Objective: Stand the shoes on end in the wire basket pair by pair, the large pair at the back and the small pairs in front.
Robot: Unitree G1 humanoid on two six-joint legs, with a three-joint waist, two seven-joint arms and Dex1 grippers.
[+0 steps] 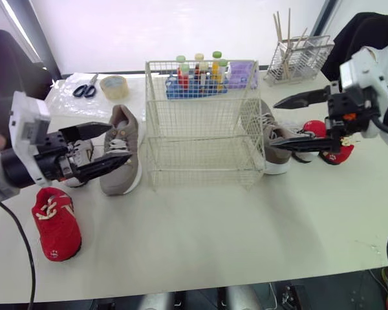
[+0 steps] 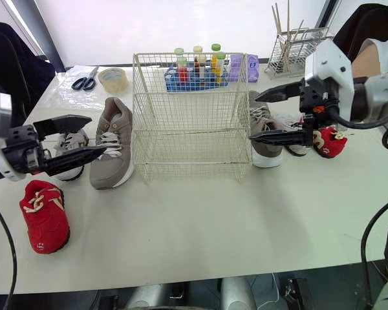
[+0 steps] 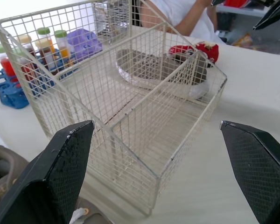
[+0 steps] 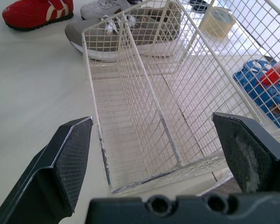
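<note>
On the table, head view: left gripper (image 1: 119, 143) reaches in from the left, held level above the left tan shoe (image 1: 121, 169), fingers spread wide, holding nothing. Right gripper (image 1: 272, 124) comes in from the right, level, tips pointing at the right wall of the wire basket (image 1: 204, 123), also wide open and empty. The basket sits mid-table between the two arms, split by two dividers, with all three compartments empty.

All shoes lie flat outside it. The left tan shoe is just beside the basket's left wall, the grey-white shoe (image 2: 71, 142) lies further left, and the left red shoe (image 1: 57, 223) is nearer the table's front edge. The right tan shoe (image 2: 265, 152) is against the basket's right wall, with the right red shoe (image 2: 328, 143) beyond it. Behind the basket is a blue tube rack (image 1: 200, 82). The tape roll (image 1: 114, 86) and scissors (image 1: 85, 90) sit back left.

Left wrist view: fingers (image 3: 67, 163) are far apart with nothing between them, aimed at the basket's end. Basket bare inside. Right tan shoe (image 3: 144, 70) and right red shoe (image 3: 198, 49) show through the mesh.

Right wrist view: fingers (image 4: 60, 158) are equally far apart and empty, facing the basket's other end. All three compartments are bare. The left tan shoe (image 4: 130, 37) shows past the far wall.
</note>
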